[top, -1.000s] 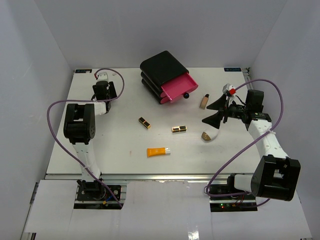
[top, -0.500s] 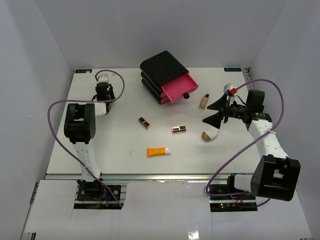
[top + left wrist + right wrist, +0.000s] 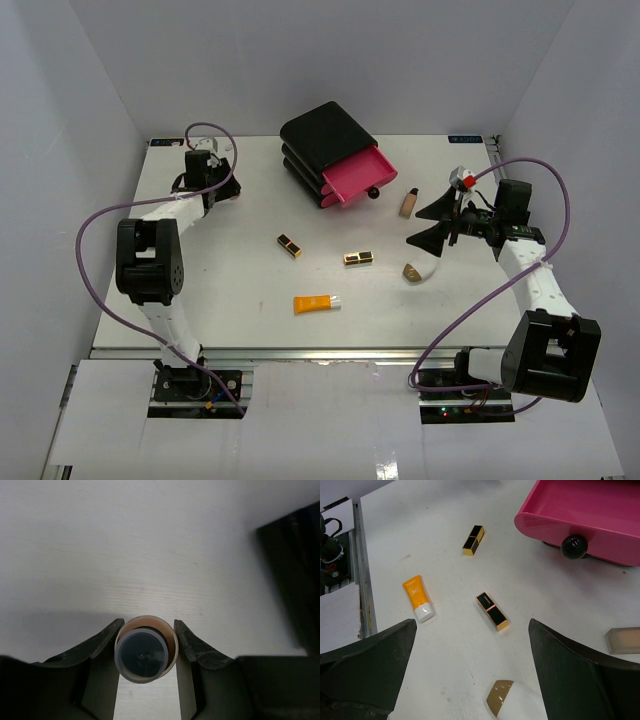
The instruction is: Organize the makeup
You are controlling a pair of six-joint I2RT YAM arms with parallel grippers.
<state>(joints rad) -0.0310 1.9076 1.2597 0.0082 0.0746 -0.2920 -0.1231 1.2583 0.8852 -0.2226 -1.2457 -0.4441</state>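
Observation:
My left gripper (image 3: 148,622) is at the table's far left back (image 3: 213,178), shut on a round tan container with a dark cap (image 3: 145,652), seen end-on. My right gripper (image 3: 412,230) is wide open and empty, above the white-and-brown egg-shaped piece (image 3: 415,271) (image 3: 515,700). Two black-and-gold lipstick tubes (image 3: 290,244) (image 3: 358,258) lie mid-table, also in the right wrist view (image 3: 474,540) (image 3: 492,611). The orange tube with white cap (image 3: 316,302) (image 3: 417,599) lies nearer. A tan bottle (image 3: 407,203) (image 3: 622,640) lies beside the drawer.
The black three-drawer box (image 3: 325,140) stands at the back centre with one pink drawer (image 3: 355,172) (image 3: 580,510) pulled open, its black knob (image 3: 574,546) facing the right gripper. Its dark edge (image 3: 295,570) shows at the right of the left wrist view.
The left arm has swung, carrying its gripper a little to the right and turning it toward the box. The right arm and the makeup on the table have not moved.

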